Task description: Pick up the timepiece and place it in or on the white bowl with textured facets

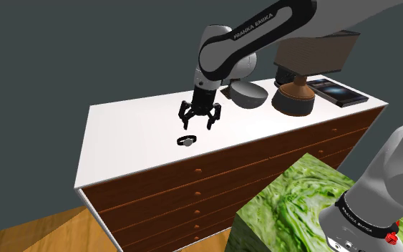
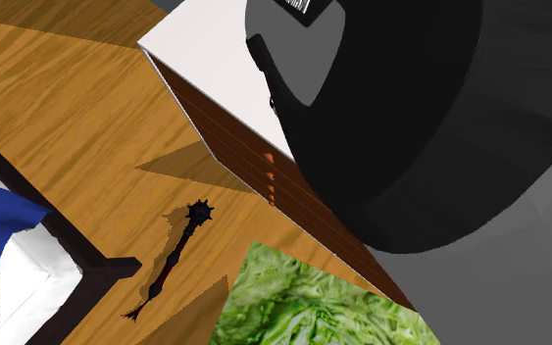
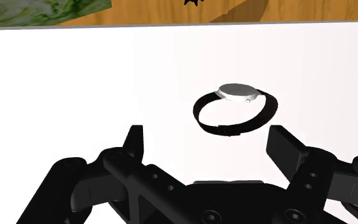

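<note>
The stand (image 1: 285, 207), covered in a green leafy pattern, is seen nearest. Beyond it, a black-strapped watch (image 1: 187, 140) is laid on the white worktop (image 1: 128, 136) of a wooden chest of drawers, close to the front edge. The jaws are held apart over the worktop near the watch, touching nothing. Farther back, a grey bowl (image 1: 248, 93) is set, apart from the watch.

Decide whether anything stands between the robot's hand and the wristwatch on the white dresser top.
Nothing visible does. The open black two-finger hand hangs over bare white top; the black-strapped, grey-faced wristwatch lies just ahead of it, untouched.
</note>
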You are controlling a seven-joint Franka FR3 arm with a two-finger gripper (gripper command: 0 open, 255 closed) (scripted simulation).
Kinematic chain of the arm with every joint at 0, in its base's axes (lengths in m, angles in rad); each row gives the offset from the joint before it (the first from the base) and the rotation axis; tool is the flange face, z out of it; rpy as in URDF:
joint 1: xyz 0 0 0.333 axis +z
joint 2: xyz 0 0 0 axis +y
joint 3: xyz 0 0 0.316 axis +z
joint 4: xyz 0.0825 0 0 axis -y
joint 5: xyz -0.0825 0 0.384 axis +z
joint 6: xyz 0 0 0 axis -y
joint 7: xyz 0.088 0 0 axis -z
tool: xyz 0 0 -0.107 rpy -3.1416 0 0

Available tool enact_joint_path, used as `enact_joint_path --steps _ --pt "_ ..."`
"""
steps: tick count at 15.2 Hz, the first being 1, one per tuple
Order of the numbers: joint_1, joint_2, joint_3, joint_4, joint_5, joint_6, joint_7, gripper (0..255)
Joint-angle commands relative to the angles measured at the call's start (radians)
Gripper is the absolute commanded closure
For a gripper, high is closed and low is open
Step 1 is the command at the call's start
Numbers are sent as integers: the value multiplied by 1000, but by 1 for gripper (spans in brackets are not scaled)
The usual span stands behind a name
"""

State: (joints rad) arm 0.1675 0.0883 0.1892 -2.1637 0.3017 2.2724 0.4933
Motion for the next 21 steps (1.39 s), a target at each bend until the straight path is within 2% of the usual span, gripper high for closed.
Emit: enact_joint_path --steps 1,4,11,12,21 --pt "3 20 3 -6 2 27 -1 0" --pt "8 42 6 -16 5 60 -2 0" --pt "8 42 6 -16 5 60 -2 0" --pt "8 42 6 -16 5 60 -2 255" --pt "8 42 6 -16 5 60 -2 255"
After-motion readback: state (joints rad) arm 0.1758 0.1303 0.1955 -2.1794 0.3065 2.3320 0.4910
